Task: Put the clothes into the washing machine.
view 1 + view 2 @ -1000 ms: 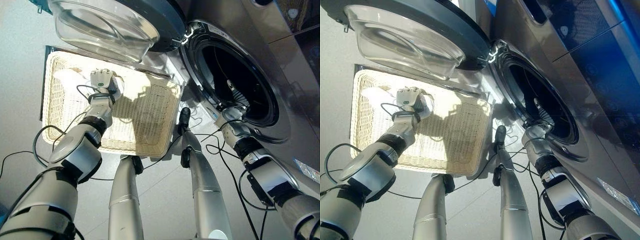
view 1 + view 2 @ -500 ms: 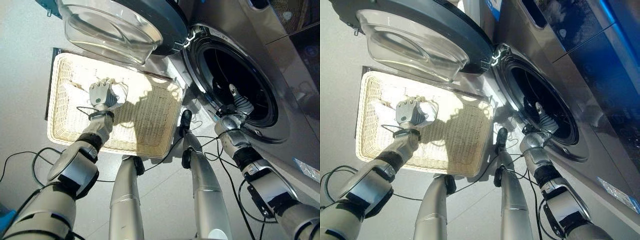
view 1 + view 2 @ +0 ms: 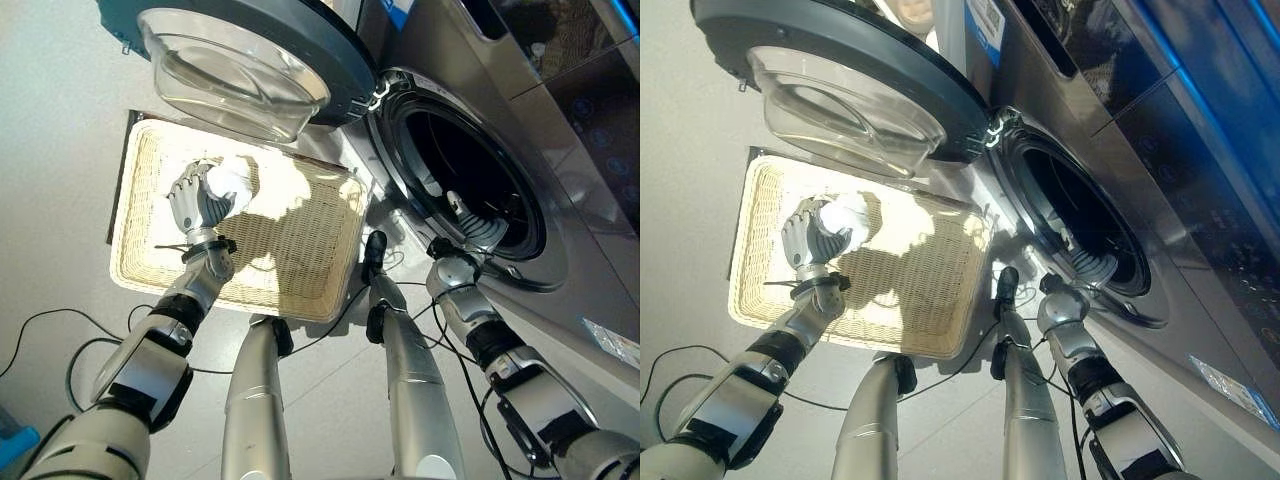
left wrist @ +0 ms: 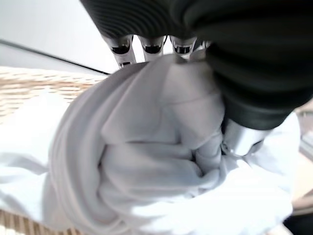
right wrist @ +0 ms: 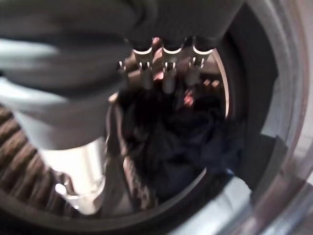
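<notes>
The basket [image 3: 150, 270] lies on the floor left of the washing machine [image 3: 560, 230], under its door [image 3: 300, 40].

The pale grey floor [image 3: 60, 180] is carrying everything in front of me. A shallow wicker basket [image 3: 290, 250] is lying flat on it, just beside the washing machine [image 3: 560, 230], which is standing on the same floor with its round door [image 3: 250, 50] swinging open over the basket's far edge. White cloth [image 3: 232, 185] is gripped in my left hand over the basket.
</notes>
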You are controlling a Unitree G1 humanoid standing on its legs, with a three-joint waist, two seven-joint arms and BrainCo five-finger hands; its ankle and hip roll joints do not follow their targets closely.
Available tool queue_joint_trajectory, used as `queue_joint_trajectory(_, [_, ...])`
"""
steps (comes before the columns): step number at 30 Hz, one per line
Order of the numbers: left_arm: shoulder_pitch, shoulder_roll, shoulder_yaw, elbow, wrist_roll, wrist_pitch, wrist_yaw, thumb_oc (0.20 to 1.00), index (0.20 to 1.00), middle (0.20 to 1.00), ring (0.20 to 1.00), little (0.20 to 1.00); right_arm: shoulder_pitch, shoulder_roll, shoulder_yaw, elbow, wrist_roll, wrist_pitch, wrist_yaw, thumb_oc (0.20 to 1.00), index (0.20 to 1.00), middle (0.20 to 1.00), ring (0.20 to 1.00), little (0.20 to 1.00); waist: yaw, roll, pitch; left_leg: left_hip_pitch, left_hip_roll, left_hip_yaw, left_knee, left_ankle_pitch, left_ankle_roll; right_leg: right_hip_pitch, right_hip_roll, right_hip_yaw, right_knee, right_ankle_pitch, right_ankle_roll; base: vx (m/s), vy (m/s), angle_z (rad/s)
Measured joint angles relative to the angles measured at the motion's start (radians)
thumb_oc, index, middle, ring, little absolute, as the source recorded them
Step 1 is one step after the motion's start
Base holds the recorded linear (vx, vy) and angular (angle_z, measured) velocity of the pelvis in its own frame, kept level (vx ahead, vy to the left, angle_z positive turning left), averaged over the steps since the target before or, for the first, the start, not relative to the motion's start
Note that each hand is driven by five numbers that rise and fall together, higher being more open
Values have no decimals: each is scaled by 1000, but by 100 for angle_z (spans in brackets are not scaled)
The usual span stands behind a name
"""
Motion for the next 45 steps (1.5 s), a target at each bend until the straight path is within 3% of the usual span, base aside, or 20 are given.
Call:
queue_joint_trajectory(5, [93, -50, 39, -115, -154, -96, -134, 200, 200, 200, 200, 200, 19, -7, 61, -60, -101, 24, 234, 1000, 1000, 1000, 1000, 1000, 12, -1, 4, 21, -1, -4, -3, 0, 0, 22, -3, -6, 0, -3, -2, 3, -33, 2])
queue_joint_trajectory(8, [140, -72, 42, -171, -300, -142, -265, 200, 200, 200, 200, 200, 49, -38, 90, -55, -142, 23, 372, 1000, 1000, 1000, 1000, 1000, 24, -1, 5, 38, -6, -10, -12, 1, 1, 41, -7, -12, 1, -9, 2, 1, -41, 6])
queue_joint_trajectory(10, [152, -80, 55, -190, -344, -148, -302, 200, 200, 200, 200, 200, 54, -46, 93, -55, -152, 24, 407, 1000, 1000, 1000, 1000, 1000, 23, -1, 5, 40, -8, -13, -12, 1, 1, 45, -9, -15, 2, -11, 4, 1, -26, 9])
queue_joint_trajectory(13, [189, -106, 76, -229, -512, -161, -439, 200, 200, 200, 200, 200, 49, -79, 131, -15, -191, 29, 519, 1000, 1000, 1000, 1000, 1000, 29, -1, 5, 52, -14, -25, -14, 3, 3, 59, -17, -25, 15, -17, 1, -9, -50, 9])
queue_joint_trajectory(18, [206, -144, 80, -275, -738, -156, -602, 200, 200, 200, 200, 200, 2, -109, 191, 16, -246, 51, 615, 1000, 1000, 1000, 1000, 1000, 54, -2, 5, 83, -15, -30, -32, 10, -2, 84, -17, -33, 16, -28, 4, -11, -42, 4])
queue_joint_trajectory(21, [207, -148, 80, -303, -930, -98, -736, 200, 200, 200, 200, 200, -64, -110, 206, 25, -257, 75, 706, 1000, 1000, 1000, 1000, 1000, 54, -1, 5, 89, -17, -43, -47, 24, -5, 91, -19, -47, 18, -33, 2, -5, -31, 10])
queue_joint_trajectory(27, [203, -165, 78, -320, -1093, 3, -835, 200, 200, 200, 200, 200, -112, -113, 210, 35, -240, 131, 822, 1000, 1000, 1000, 1000, 1000, 72, 1, 7, 120, -26, -53, -68, 36, -5, 118, -28, -58, 24, -38, -4, -1, -34, 7])
queue_joint_trajectory(39, [198, -189, 69, -401, -1279, 192, -940, 200, 200, 200, 200, 200, -130, -84, 238, 42, -110, 178, 969, 1000, 1000, 1000, 1000, 1000, 78, 4, 9, 124, -36, -61, -69, 38, -2, 125, -39, -65, 33, -46, 3, 4, -9, 3])
queue_joint_trajectory(45, [184, -209, 29, -425, -1280, 213, -966, 200, 200, 200, 200, 200, -147, -54, 239, 62, -25, 194, 1040, 1000, 1000, 1000, 1000, 1000, 78, 11, 12, 128, -43, -64, -68, 40, 1, 125, -48, -65, 48, -49, 2, 6, -1, 1])
